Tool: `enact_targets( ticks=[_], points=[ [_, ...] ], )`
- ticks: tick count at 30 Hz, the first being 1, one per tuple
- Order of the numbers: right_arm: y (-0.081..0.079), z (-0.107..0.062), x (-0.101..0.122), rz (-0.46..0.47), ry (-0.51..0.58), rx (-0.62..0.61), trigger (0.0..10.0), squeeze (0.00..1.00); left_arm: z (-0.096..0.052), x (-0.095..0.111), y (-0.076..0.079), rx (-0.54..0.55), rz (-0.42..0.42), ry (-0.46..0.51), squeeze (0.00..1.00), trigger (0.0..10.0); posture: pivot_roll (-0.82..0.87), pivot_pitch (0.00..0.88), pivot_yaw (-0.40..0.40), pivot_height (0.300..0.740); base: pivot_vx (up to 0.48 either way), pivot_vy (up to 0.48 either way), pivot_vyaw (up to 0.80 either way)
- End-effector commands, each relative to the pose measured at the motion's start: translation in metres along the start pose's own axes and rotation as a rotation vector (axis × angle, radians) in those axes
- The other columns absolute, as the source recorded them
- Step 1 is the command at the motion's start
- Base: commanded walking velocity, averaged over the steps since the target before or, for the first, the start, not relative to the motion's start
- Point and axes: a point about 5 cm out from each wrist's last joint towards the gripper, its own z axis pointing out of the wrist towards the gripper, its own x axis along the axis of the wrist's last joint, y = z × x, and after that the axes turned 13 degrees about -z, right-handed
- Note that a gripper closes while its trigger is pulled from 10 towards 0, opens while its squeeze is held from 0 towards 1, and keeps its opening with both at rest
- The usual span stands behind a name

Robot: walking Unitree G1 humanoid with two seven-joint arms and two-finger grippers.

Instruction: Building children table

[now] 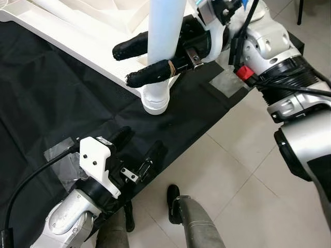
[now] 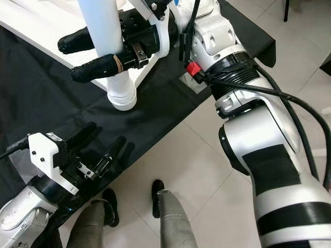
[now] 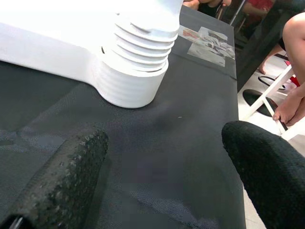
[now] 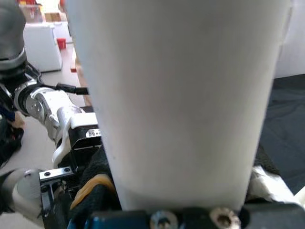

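At the tabletop corner: table leg (image 1: 164,36) upright in its socket (image 1: 155,101).
Right gripper (image 1: 139,63): pinching the leg.
Left gripper (image 1: 137,150): spread, nearer.

The table leg (image 1: 164,36) looks like smooth white plastic with a soft sheen, ending in a ribbed collar (image 3: 136,67). The tabletop (image 1: 77,39) it meets is the same smooth white plastic. Under both lies a matt black cloth (image 1: 46,98) with a fine weave and creases. The right tool (image 1: 139,64) has rough, grainy black fingers (image 1: 135,45); the left tool (image 1: 137,152) has the same coarse covering. The arms (image 1: 269,46) are satin silver metal. At 4 o'clock the floor (image 1: 243,170) is pale glossy tile.
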Motion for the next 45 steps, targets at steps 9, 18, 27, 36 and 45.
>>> enact_targets(
  ticks=[9,18,27,36,45],
  points=[
    [-0.006,-0.009,-0.017,0.073,-0.007,-0.034,10.0,0.0,-0.003,-0.001,0.003,-0.005,0.008,-0.007,0.0,10.0,0.0,0.465,-0.065,0.74,0.0,0.0,0.0],
    [-0.001,-0.018,-0.027,0.104,-0.063,-0.109,10.0,0.0,-0.003,-0.002,0.003,-0.006,0.012,-0.01,0.0,10.0,-0.01,0.459,-0.062,0.74,0.0,0.0,0.0],
    [0.008,-0.017,-0.029,0.112,-0.106,-0.177,10.0,0.0,-0.003,-0.003,0.003,-0.007,0.012,-0.011,0.0,10.0,-0.01,0.456,-0.064,0.74,0.0,0.0,0.0],
    [0.015,-0.013,-0.03,0.107,-0.15,-0.229,10.0,0.0,-0.003,-0.003,0.004,-0.007,0.011,-0.008,0.0,10.0,-0.01,0.456,-0.07,0.74,0.0,0.0,0.0],
    [0.016,-0.009,-0.032,0.103,-0.168,-0.231,10.0,0.0,-0.002,-0.002,0.004,-0.007,0.012,-0.005,0.0,10.0,-0.02,0.46,-0.071,0.74,0.0,0.0,0.0]
  ],
)
